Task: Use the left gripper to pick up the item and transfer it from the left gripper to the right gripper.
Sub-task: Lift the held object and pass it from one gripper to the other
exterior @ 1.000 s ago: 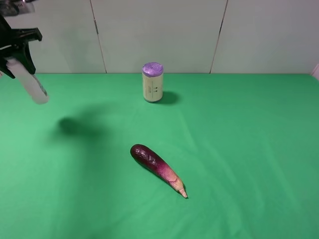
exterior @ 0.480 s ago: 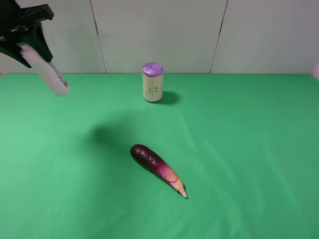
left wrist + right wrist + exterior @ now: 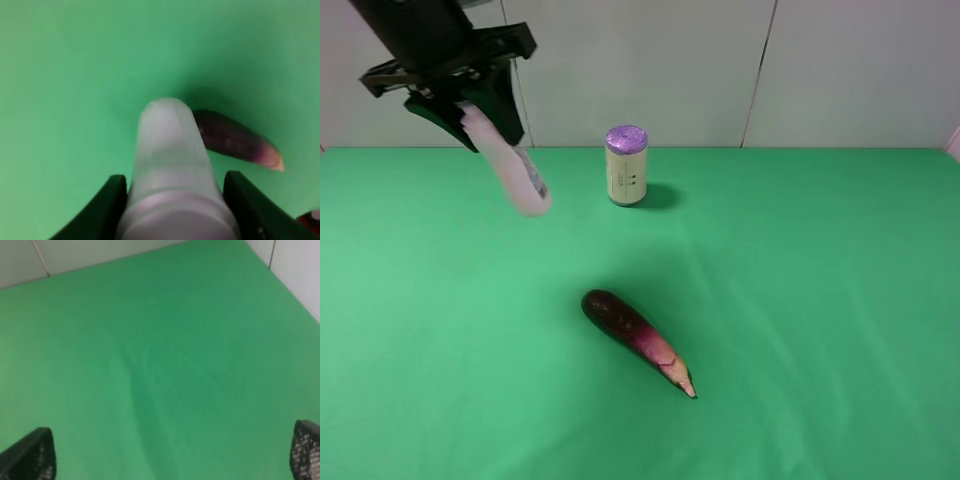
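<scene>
The item, a slim white bottle (image 3: 512, 168), hangs tilted in the air left of the can, its lower end pointing down and to the right. My left gripper (image 3: 475, 112), an all-black claw, is shut on its upper end, so the cap is hidden. In the left wrist view the item (image 3: 170, 165) fills the space between the black fingers (image 3: 107, 202) of the left gripper (image 3: 175, 212). My right gripper (image 3: 167, 455) stands open over bare green cloth, with only its fingertips (image 3: 30, 456) showing. It is outside the exterior high view.
A cream can with a purple lid (image 3: 626, 165) stands at the back middle of the green table (image 3: 820, 300). A purple eggplant (image 3: 635, 340) lies in the middle, also under the bottle in the left wrist view as the eggplant (image 3: 232, 142). White wall panels close off the back.
My left gripper has carried the bottle to the right, from the far left edge to a spot just left of the can. The can and eggplant have not moved.
</scene>
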Robot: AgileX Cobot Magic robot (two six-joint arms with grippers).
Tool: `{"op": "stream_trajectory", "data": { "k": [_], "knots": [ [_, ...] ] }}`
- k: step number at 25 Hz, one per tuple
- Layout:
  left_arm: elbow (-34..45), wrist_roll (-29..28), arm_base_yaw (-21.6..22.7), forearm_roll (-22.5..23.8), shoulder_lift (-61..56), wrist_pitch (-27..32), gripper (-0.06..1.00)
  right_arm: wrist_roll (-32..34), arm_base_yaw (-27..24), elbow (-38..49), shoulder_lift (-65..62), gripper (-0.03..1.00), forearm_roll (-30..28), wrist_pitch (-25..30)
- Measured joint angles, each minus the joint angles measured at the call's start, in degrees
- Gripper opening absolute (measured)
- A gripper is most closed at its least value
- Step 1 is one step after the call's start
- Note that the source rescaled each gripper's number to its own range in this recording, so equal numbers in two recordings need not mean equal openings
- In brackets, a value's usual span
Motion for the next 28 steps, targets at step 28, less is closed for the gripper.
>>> {"op": "stream_trajectory", "data": {
  "k": [28],
  "knots": [
    [7.43, 8.83, -7.51, -22.67, 0.06, -13.55, 0.00, 0.00, 0.00, 0.00, 0.00, 1.00, 0.00, 0.00]
  ]
}}
